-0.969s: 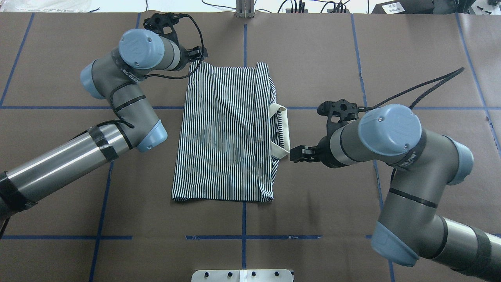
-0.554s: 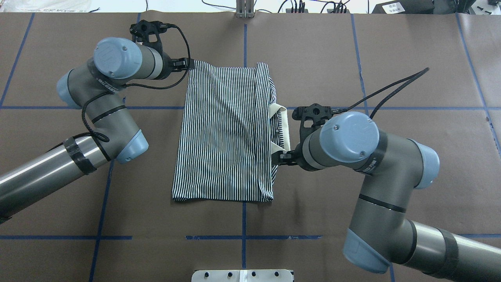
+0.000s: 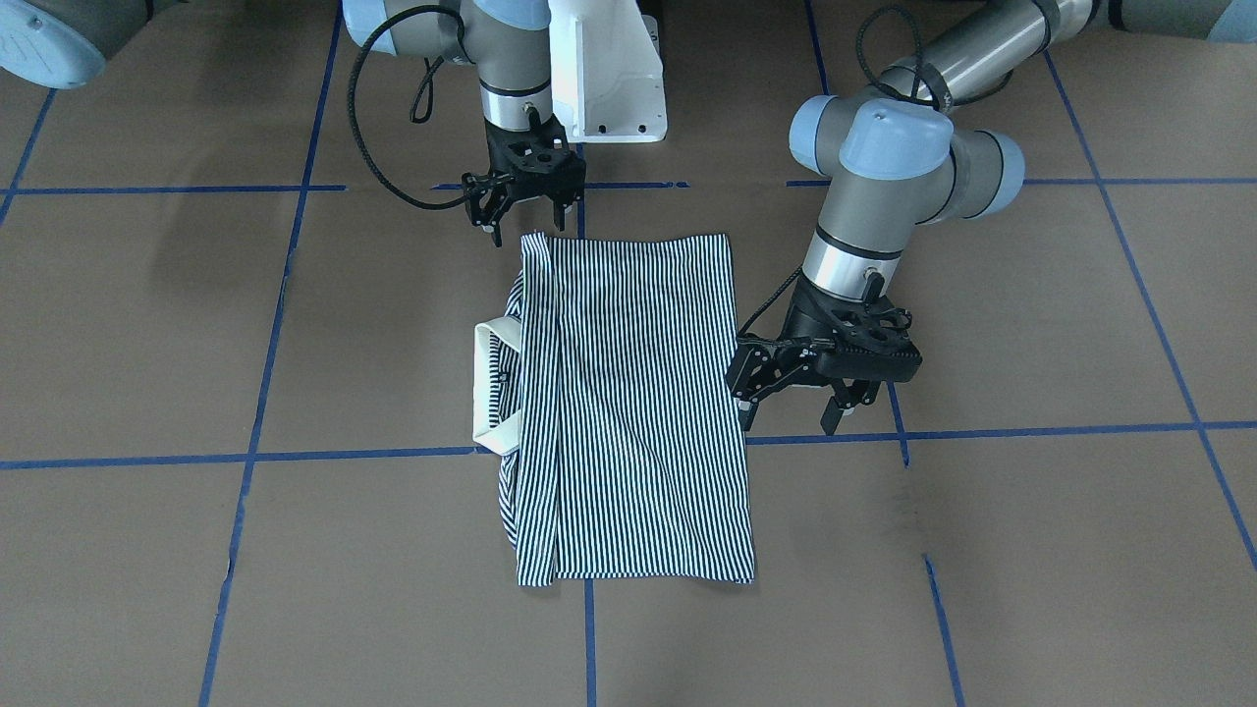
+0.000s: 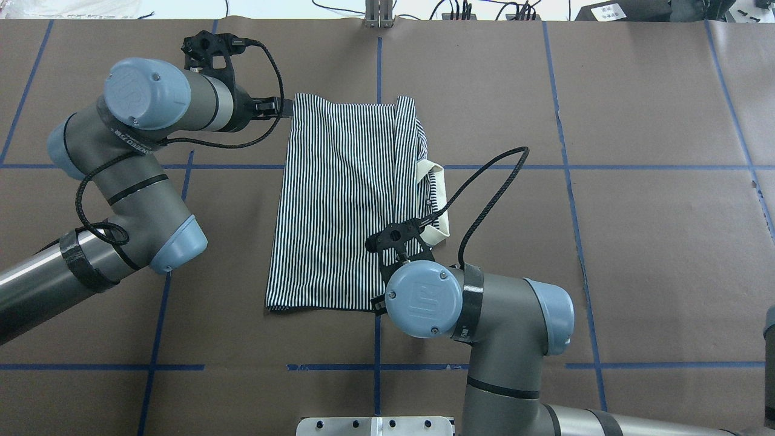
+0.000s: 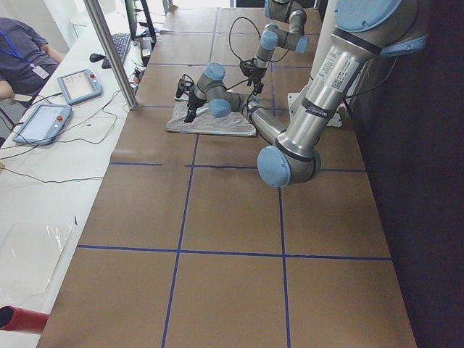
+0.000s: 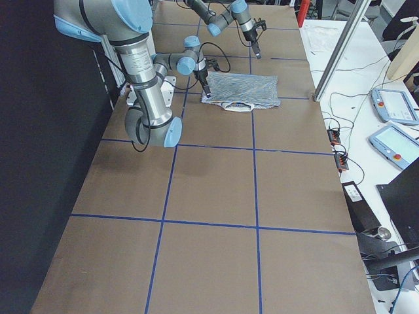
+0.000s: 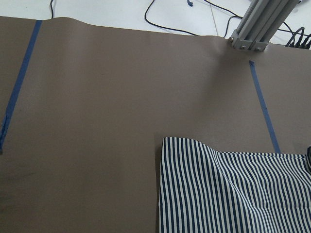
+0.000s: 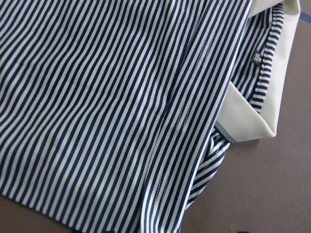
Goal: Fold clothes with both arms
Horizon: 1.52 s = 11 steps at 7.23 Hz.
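Wrist joint (image 4: 424, 301) hides right claw (image 3: 526, 224) overhead; front view shows it spread.

Six cameras, one table (image 4: 636, 242)
Overhead and front face each other; your wrist cameras sit close over the shirt (image 8: 97, 97).

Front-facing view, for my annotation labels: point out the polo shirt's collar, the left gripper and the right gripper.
cream collar (image 3: 482, 383), front-facing view, middle of its outer band.
left gripper (image 3: 788, 422), front-facing view, midway between its fingertips.
right gripper (image 3: 525, 224), front-facing view, midway between its fingertips.
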Available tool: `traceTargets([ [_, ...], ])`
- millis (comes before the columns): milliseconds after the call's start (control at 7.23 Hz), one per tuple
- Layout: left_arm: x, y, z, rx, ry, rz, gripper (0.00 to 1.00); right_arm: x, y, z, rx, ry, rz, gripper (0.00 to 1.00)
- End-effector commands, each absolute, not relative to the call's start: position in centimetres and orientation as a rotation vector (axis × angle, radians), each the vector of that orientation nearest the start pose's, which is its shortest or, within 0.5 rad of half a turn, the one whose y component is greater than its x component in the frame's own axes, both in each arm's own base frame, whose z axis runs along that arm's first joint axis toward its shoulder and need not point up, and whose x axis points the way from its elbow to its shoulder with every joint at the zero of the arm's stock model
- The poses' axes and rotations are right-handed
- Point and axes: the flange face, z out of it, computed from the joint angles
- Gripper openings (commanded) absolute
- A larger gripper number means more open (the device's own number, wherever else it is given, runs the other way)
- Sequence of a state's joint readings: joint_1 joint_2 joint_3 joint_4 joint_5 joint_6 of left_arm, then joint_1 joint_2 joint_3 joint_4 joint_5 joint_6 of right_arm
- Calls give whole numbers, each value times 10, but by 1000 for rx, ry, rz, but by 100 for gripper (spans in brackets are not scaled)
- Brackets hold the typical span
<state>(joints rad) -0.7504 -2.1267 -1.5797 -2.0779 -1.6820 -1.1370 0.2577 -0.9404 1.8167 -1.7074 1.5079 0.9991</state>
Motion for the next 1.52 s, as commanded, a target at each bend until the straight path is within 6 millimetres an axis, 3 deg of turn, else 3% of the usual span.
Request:
traceTargets([
  [0,423,-559,275,509,946,-224,100,-617,-300,204,344,-593,-321,70],
  [138,422,-559,275,510,947,-224,100,-624,-302,201,345,-588,-329,53],
  [277,422,-559,275,509,945,-225,100,-624,-302,208,338,-579,-332,44],
  [415,421,-559,274,510,947,-225,100,-624,-300,210,334,-577,-336,38],
  [830,422,-558,274,505,949,-228,100,-625,-301,214,333,-569,-343,33],
  [1245,422,-558,274,505,949,-228,100,-626,-300,215,330,-568,-345,4],
  [1384,422,-559,273,506,951,-228,100,-626,-301,215,330,-567,-343,0],
])
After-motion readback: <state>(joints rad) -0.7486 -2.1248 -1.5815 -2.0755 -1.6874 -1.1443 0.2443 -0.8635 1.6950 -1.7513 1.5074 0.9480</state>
